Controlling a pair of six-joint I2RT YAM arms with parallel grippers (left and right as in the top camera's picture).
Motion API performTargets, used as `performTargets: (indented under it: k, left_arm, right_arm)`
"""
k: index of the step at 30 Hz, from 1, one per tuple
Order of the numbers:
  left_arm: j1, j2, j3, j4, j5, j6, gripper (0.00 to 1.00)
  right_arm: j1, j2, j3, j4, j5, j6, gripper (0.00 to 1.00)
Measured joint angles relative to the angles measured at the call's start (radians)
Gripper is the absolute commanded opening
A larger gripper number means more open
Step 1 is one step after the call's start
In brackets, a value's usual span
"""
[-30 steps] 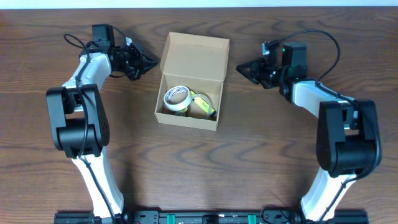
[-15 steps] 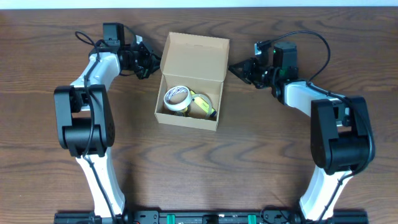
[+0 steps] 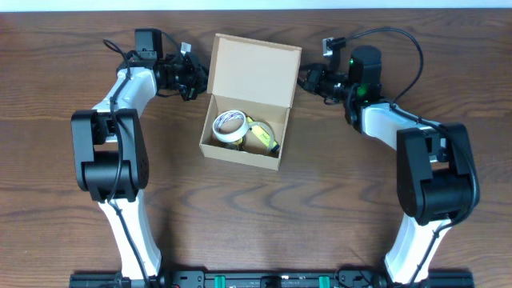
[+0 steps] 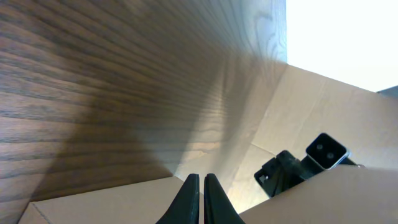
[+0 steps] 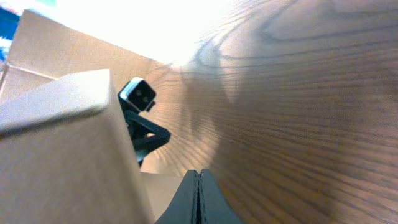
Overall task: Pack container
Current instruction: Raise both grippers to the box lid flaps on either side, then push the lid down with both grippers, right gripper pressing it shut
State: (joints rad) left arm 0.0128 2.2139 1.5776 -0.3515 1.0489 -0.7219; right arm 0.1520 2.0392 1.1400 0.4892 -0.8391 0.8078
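Observation:
The tan cardboard container [image 3: 242, 156] sits mid-table with its hinged flap lid [image 3: 254, 72] raised off the table at the back. Inside lie a white tape roll [image 3: 227, 126] and a yellow-green roll [image 3: 262, 136]. My left gripper [image 3: 205, 81] is shut and its tips touch the lid's left edge; the lid shows in the left wrist view [image 4: 112, 202] behind the shut fingers [image 4: 201, 186]. My right gripper [image 3: 303, 78] is shut at the lid's right edge; the right wrist view shows the lid [image 5: 62, 149] beside the shut fingers [image 5: 198, 183].
Dark wood table [image 3: 344, 200]. A white strip runs along the far table edge [image 3: 256, 4]. Both arm bases stand at the front edge.
Both grippers have moved inward to the lid's side edges. The lid has tilted up slightly.

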Motion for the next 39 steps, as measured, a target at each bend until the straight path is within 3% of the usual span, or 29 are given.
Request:
performTargets:
  k: [4, 13, 24, 39]
  left_arm:
    - [0.004, 0.001, 0.038, -0.033, 0.036, 0.044, 0.05]
    - [0.006, 0.001, 0.273, -0.504, -0.032, 0.314, 0.05]
    - [0.006, 0.001, 0.313, -0.702, -0.107, 0.497, 0.06]
    - [0.006, 0.001, 0.454, -0.923, -0.289, 0.65, 0.06]
  right_arm:
    - [0.0, 0.0, 0.041, 0.002, -0.045, 0.0, 0.01]
    - [0.0, 0.0, 0.129, -0.014, -0.123, 0.0, 0.01]
    - [0.034, -0.005, 0.131, -0.107, -0.177, -0.007, 0.01]
    - [0.088, -0.255, 0.141, -0.616, -0.105, -0.28, 0.01]
